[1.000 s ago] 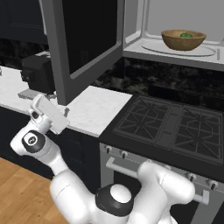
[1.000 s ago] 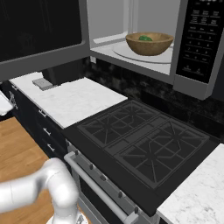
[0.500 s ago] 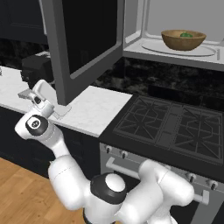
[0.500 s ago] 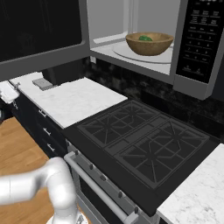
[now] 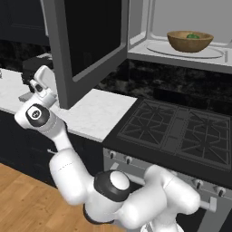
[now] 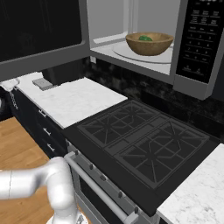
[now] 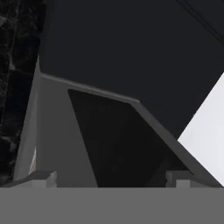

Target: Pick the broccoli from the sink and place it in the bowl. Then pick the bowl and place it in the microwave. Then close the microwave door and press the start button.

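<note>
Microwave (image 6: 192, 43) hangs over the stove (image 6: 140, 144), cavity open, and the bowl (image 5: 189, 41) already sits on the turntable with the broccoli (image 5: 193, 36) in it, so loading looks done and the step in hand is shutting the door (image 5: 88, 41). That door stands swung out to the left over the counter (image 5: 97, 113), its outer face toward the arm side. Your gripper (image 7: 111, 178) is low on that side, just by the door's lower corner, fingers spread wide and holding nothing; the hand view looks straight up the door's frame and dark glass. Push with a flat finger or the hand's side against the outer face, well away from the hinge, and follow the arc toward the cavity. Keep the push steady so the door doesn't bounce back. Don't hook the lower edge. Panel (image 6: 199, 37) sits right; start comes after.
</note>
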Motion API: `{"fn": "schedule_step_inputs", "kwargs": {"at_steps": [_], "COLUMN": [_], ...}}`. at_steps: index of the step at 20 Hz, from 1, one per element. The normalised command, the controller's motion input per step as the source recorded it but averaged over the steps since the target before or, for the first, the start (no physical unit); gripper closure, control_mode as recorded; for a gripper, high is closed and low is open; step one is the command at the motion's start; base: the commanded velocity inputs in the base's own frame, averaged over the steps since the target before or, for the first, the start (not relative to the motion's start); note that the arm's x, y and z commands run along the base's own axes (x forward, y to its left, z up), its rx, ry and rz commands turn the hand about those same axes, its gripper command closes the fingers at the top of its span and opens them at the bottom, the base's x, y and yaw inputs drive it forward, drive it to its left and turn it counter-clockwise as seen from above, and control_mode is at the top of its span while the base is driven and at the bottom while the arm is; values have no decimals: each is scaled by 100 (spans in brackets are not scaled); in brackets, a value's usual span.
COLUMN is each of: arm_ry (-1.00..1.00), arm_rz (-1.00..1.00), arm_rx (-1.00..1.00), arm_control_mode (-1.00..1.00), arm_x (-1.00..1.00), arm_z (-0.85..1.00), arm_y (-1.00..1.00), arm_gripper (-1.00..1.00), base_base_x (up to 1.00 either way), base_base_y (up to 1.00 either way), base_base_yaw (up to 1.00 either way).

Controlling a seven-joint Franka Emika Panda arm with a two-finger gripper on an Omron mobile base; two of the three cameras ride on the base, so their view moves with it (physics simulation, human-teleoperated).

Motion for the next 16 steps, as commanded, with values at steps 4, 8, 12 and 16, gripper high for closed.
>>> {"fn": "schedule_step_inputs", "kwargs": {"at_steps": [4, 8, 12, 16], "arm_ry": [-14, -21, -28, -45], "arm_rz": [0, 0, 0, -2], "arm_rx": [7, 7, 7, 5], "arm_control_mode": [-100, -100, -100, -100], "arm_x": [-29, -42, -46, -67], "arm_z": [49, 51, 48, 51], "arm_y": [-71, -73, -80, -77], "arm_gripper": [-100, -100, -100, -100], "base_base_x": [0, 0, 0, 0], "base_base_y": [0, 0, 0, 0], "base_base_yaw": [0, 0, 0, 0]}}
